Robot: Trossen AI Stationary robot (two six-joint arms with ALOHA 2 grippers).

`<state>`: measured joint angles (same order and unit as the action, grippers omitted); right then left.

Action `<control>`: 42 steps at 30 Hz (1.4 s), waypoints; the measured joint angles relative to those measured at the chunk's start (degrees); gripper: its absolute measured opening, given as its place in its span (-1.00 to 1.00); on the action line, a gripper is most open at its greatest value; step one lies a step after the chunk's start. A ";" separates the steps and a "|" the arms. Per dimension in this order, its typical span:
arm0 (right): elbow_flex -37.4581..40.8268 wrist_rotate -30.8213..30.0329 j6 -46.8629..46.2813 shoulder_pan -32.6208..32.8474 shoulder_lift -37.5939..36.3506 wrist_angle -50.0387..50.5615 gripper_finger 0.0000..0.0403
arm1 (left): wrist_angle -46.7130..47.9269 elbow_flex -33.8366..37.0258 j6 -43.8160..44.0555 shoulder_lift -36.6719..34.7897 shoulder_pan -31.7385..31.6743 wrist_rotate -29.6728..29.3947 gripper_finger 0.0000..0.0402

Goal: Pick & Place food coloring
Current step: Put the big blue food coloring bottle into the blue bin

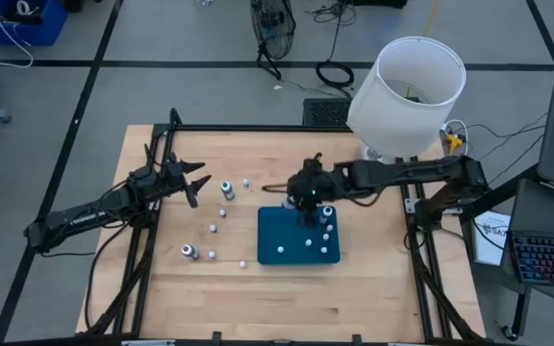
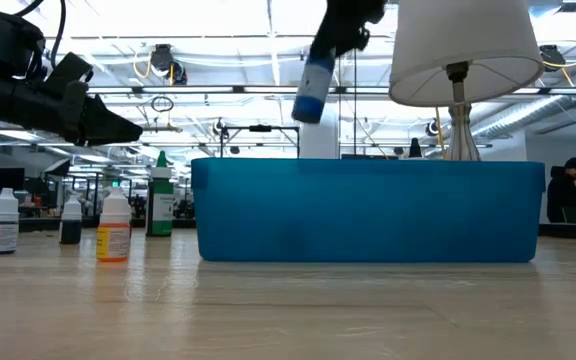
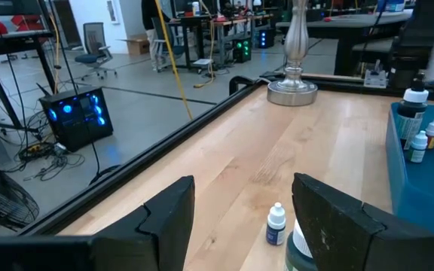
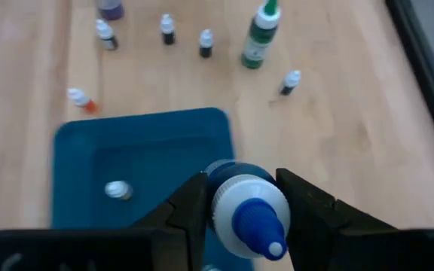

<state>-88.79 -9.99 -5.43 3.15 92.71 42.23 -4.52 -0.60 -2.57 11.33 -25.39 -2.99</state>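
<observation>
Wooden desk (image 1: pixel 162 288) below me carries the teal tray (image 1: pixel 275 240). My right tool (image 4: pixel 239 207) grips a blue-capped bottle (image 4: pixel 243 207) directly above it; my left tool (image 1: pixel 196 185) waits open.

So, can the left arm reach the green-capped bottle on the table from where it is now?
Probably yes. The left gripper is open and empty, and the green-capped bottle stands just beside it on bare wood, nothing between. The right gripper is busy over the tray.

We count 7 loose bottles (image 1: pixel 213 228) on table (image 1: pixel 383 279), 9 o'clock of tray (image 1: pixel 277 226). About 5 more inside tray, too tiny to separate. 1 blue-capped bottle (image 4: pixel 247 207) aloft. 1 tray, 1 lamp (image 1: pixel 416 91), 2 grippers: left gripper (image 1: pixel 197 190), right gripper (image 1: pixel 308 202).
</observation>
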 joint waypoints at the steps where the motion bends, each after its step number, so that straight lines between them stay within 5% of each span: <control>1: -1.45 -0.51 -1.28 0.95 0.61 2.11 -0.41 | 0.01 0.00 0.00 0.01 0.00 0.00 0.12; 8: 1.14 -0.43 -5.99 2.54 3.85 8.26 -0.41 | 0.01 0.00 0.00 0.02 0.02 0.00 0.12; 18: 13.06 2.76 -6.12 0.60 3.86 -5.47 -0.41 | 0.01 0.00 0.02 0.02 0.00 0.01 0.12; 39: 23.55 4.12 -5.43 -1.07 3.64 -20.04 -0.41 | 0.01 0.00 0.02 0.02 0.00 0.01 0.12; 42: 23.66 4.05 -5.78 -1.08 3.45 -20.54 -0.16 | 0.01 0.00 0.00 0.02 0.00 0.00 0.12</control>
<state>-65.12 -5.93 -11.21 2.07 96.16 21.69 -4.51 -0.60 -2.57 11.35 -25.39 -2.99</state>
